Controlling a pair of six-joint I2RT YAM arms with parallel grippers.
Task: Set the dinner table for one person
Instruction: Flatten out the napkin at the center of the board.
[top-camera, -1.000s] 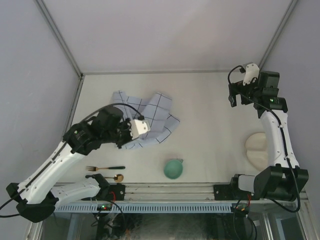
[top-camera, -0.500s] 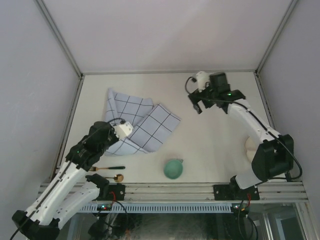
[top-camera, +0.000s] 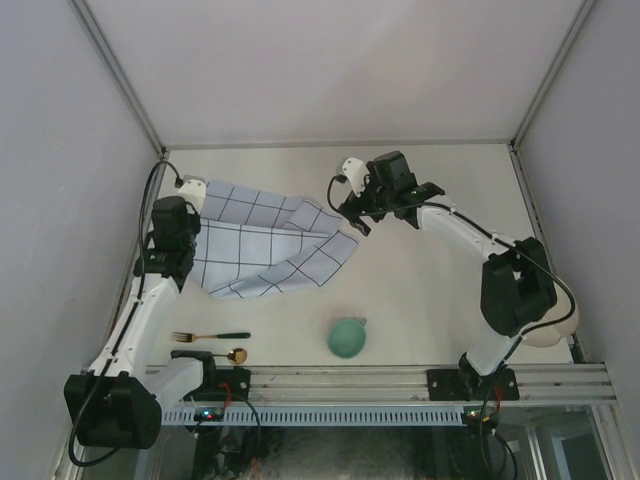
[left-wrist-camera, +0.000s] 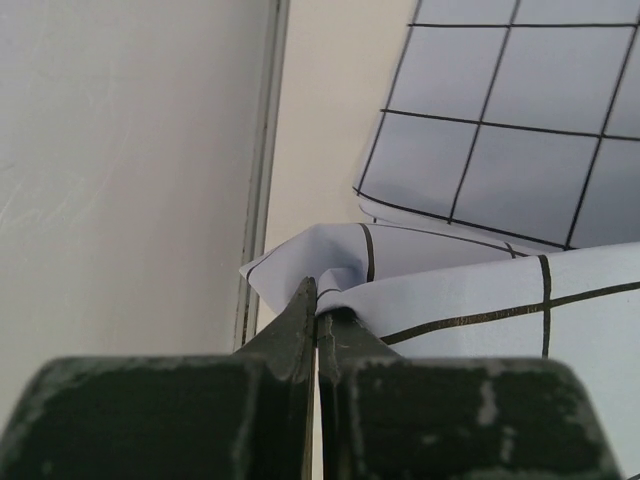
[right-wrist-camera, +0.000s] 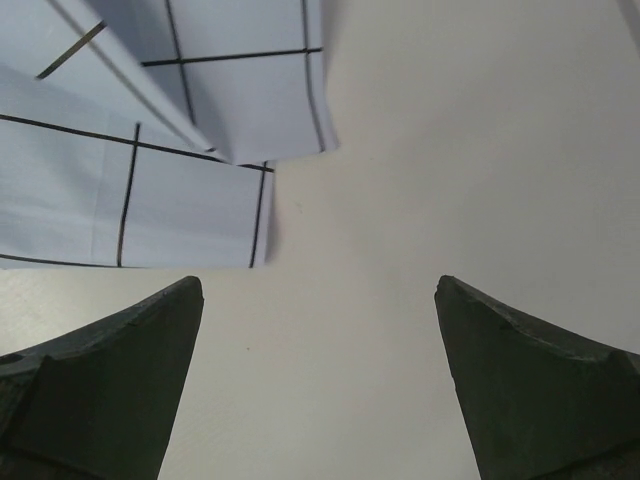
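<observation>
The dinner table (top-camera: 440, 290) is a cream-white surface. A pale-blue cloth with dark grid lines (top-camera: 260, 245) lies on its left half, partly spread, with folds. My left gripper (top-camera: 183, 192) is shut on the cloth's far-left corner by the left wall. In the left wrist view the pinched fold (left-wrist-camera: 345, 270) bunches at the closed gripper tips (left-wrist-camera: 318, 300). My right gripper (top-camera: 356, 218) is open and empty just above the cloth's right corner. In the right wrist view the gripper (right-wrist-camera: 318, 290) hovers over bare table (right-wrist-camera: 450, 150), with the cloth's edge (right-wrist-camera: 100, 190) ahead on the left.
A teal bowl (top-camera: 347, 337) sits near the front middle. A fork (top-camera: 210, 336) and a gold spoon (top-camera: 235, 354) lie at the front left. A cream plate (top-camera: 560, 328) at the front right is partly hidden by the right arm. A metal rail (left-wrist-camera: 262, 150) borders the left wall.
My left gripper has pulled the cloth's corner back and left toward the wall, spreading the cloth. My right arm has swung left from the far right to the cloth's right corner.
</observation>
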